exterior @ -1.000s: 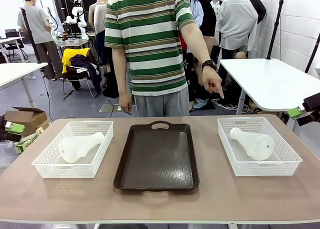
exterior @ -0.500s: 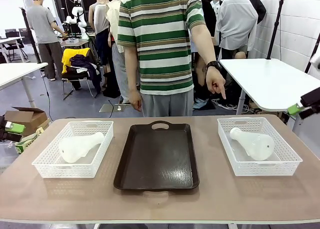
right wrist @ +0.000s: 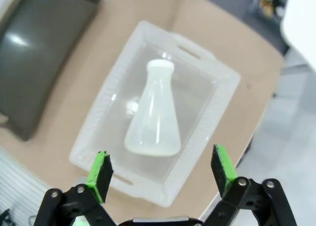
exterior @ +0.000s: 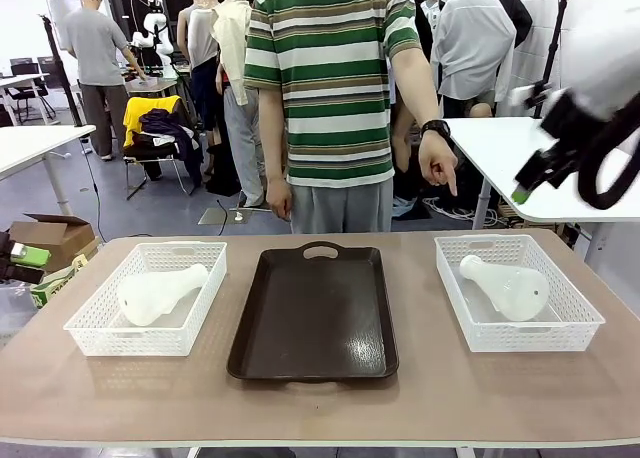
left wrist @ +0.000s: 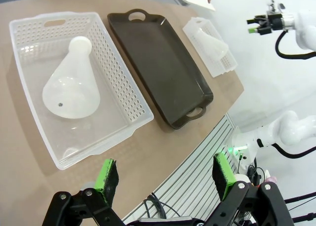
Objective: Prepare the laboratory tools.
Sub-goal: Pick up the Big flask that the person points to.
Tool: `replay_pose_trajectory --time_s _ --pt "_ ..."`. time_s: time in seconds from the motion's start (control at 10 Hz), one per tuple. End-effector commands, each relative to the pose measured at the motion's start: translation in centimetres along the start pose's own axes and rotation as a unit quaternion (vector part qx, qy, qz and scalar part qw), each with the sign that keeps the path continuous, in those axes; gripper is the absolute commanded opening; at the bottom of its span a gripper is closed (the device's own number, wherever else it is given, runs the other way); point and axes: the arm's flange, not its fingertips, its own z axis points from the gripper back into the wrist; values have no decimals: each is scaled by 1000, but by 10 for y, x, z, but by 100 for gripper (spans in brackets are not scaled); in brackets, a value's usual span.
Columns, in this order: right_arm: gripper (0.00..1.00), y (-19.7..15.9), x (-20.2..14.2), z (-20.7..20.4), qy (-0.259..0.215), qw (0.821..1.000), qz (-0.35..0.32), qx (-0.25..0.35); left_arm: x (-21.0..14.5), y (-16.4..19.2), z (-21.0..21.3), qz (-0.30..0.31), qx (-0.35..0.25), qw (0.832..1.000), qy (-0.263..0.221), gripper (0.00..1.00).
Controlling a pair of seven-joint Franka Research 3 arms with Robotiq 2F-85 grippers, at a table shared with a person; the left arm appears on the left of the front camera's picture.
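The left gripper (left wrist: 164, 172) hangs above the edge of the light brown table (left wrist: 148, 152) with its green-padded fingers spread wide, gripping and touching nothing. Ahead of it, a translucent frosted-white conical flask (left wrist: 71, 80) lies on its side in a white lattice plastic basket (left wrist: 129, 100). The right gripper (right wrist: 161, 168) is likewise fully spread and empty, held in the air well above a second frosted-white conical flask (right wrist: 154, 117), which lies on its side in another white lattice basket (right wrist: 217, 75). A dark brown rectangular tray (exterior: 315, 308) sits between the two baskets. The person's hand (exterior: 438, 166) points a finger down toward the right-hand basket.
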Motion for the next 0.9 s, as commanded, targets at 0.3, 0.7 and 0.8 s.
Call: replay_pose_trajectory --time_s 0.3,0.7,0.8 --pt "100 -5 52 -104 152 987 -14 -57 1 3 1 -9 -8 1000 -12 100" --pt "100 -15 60 -147 190 982 -18 9 1 3 1 -9 -8 1000 -12 100" --pt "100 -15 59 -154 197 980 -15 16 1 3 1 -9 -8 1000 -12 100"
